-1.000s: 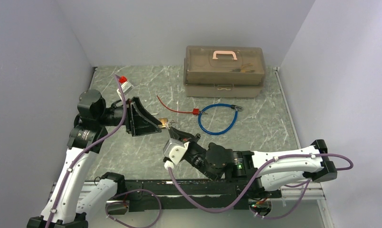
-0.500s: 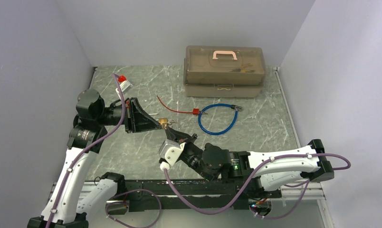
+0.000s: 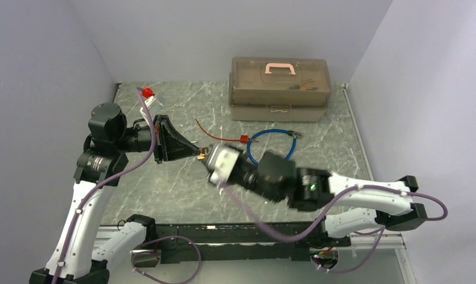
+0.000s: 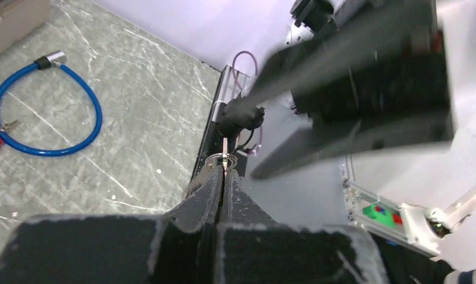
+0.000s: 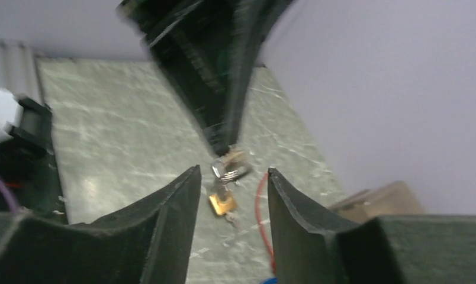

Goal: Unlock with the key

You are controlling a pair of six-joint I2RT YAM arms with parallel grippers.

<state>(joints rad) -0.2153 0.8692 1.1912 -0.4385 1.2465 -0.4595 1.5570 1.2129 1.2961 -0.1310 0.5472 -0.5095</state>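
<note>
Right arm has risen slightly, still close beside the left one, since a second ago. Its jaws were shut then and are spread now, while the left jaws went from open to closed.

Top view: left gripper point(image 3: 195, 154) points right, jaws pressed together, with a small brass padlock point(image 3: 202, 155) at its tip. The right gripper point(image 3: 207, 163) is right up against that tip, but its white wrist block hides the fingers, so I can't tell the jaw state from here. Behind them on the table point(image 3: 164, 189) lie a red cable point(image 3: 215, 135) and a blue cable lock point(image 3: 271, 148), with a toolbox point(image 3: 280, 89) at the back.

Left wrist: the left gripper point(image 4: 222, 174) pinches the key point(image 4: 224, 145), whose blade sticks out past the tips with a ring point(image 4: 222, 158) around it. The right gripper point(image 4: 250, 139) is a blurry shape just beyond, jaws apart. The blue cable lock point(image 4: 46, 118) is off to the left.

Right wrist: the right gripper point(image 5: 232, 174) is clearly spread and not touching anything. The left gripper point(image 5: 224, 142) comes down from the top, closed on the ring point(image 5: 227, 170). The padlock point(image 5: 222, 203) hangs below it, in the air above the table point(image 5: 123, 136).
</note>
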